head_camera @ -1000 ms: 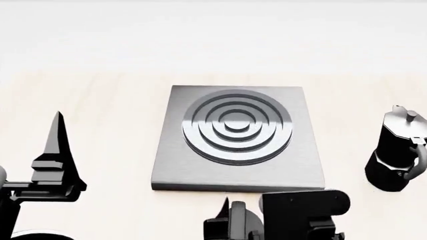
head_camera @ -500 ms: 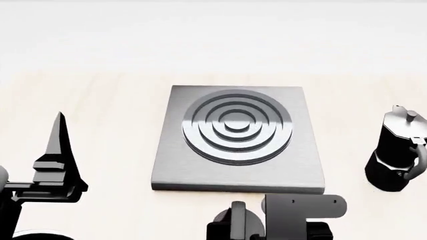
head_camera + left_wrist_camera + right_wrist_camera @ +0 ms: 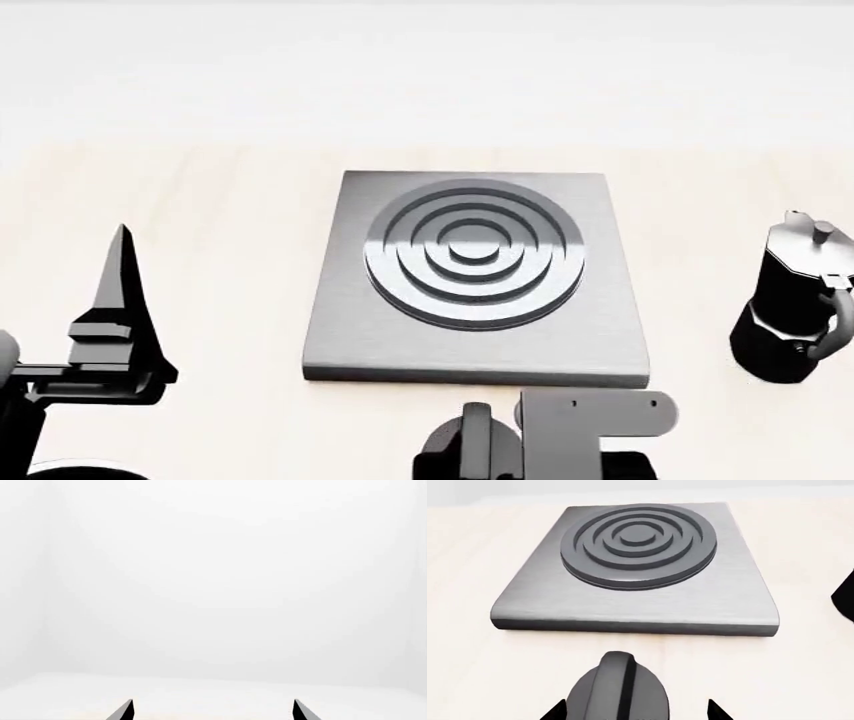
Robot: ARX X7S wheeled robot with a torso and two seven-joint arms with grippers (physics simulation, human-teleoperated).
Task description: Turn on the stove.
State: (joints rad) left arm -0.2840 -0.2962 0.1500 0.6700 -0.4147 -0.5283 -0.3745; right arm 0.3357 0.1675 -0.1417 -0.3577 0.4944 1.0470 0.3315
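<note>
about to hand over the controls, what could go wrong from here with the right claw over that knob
1. The right claw straddles the small round black knob with upright fin, and only its fingertips show, so closing off-centre may slip off the fin.
2. The flat square dark-grey metal stove plate lies just beyond the knob; overshooting forward could hit its edge.
3. The black moka pot stands on the right arm's side; a wide swing might topple it.

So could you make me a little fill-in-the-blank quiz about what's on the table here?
1. The stove has raised burner rings shaped like concentric ____.
2. In the right wrist view, the knob sits between the camera and the stove's ____ edge.
3. The black moka pot stands on the robot's ____ side of the stove.
4. The burner rings carry ____ cookware.

Missing words: circles; near; right; no
</note>
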